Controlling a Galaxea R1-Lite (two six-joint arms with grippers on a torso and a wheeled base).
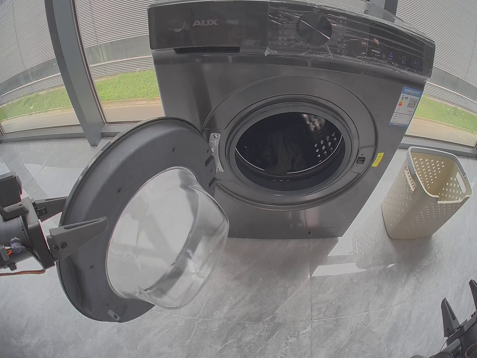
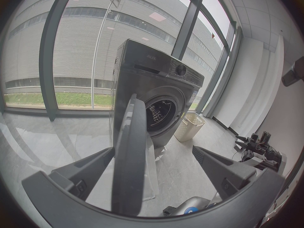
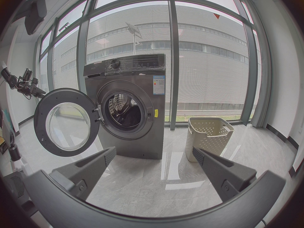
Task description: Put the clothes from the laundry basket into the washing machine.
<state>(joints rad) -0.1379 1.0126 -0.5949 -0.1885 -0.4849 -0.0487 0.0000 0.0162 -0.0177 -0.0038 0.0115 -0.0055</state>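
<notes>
Bare glass-walled hall, lab-like: washing machine [image 1: 189, 85] freestanding on marble tile floor [image 1: 278, 284], floor-to-ceiling windows [image 3: 209, 64].

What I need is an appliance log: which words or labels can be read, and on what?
Grey front-loading washing machine, dark control panel: pale brand lettering, not quoted.
Blue-and-white label on its front: too small.
Yellow sticker beside the door opening: too small.
Cream plastic laundry basket: none.

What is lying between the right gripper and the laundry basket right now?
Nothing but bare grey floor. In the right wrist view, the stretch from the open right gripper to the laundry basket has nothing on it.
</notes>
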